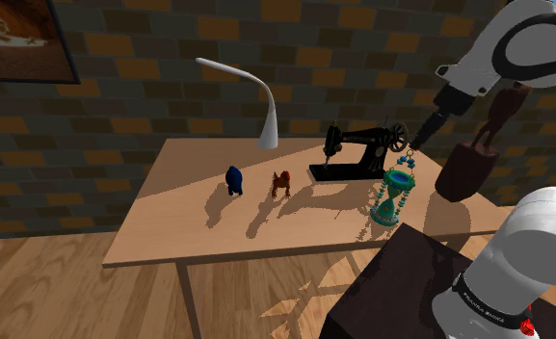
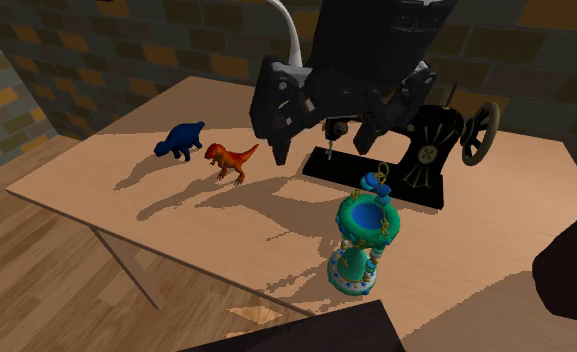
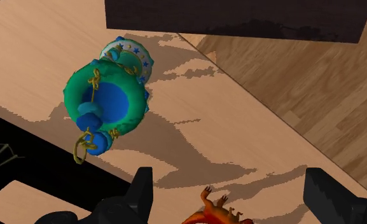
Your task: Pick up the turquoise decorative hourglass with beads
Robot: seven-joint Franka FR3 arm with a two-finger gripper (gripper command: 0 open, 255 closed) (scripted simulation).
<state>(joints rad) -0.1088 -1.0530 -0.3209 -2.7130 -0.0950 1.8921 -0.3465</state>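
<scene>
Upright on the tan surface (image 2: 126,190), the turquoise-and-blue beaded hourglass (image 2: 364,245) stands about six o'clock from the wide-apart jaws in the second exterior view, outside their gap.

A black sewing machine (image 1: 362,154) is sitting near the back edge of the pale wooden table (image 1: 189,231). Off the machine's left in the shoulder view, an orange dinosaur figure (image 1: 282,183) is standing. A blue dinosaur figure (image 1: 234,179) is standing just past it, farther from the machine. A white bent lamp (image 1: 256,91) is arching behind the machine, also to its left. A brick wall (image 1: 121,116) is running behind the machine, and a framed picture (image 1: 20,39) is hanging on it far to the left.
</scene>
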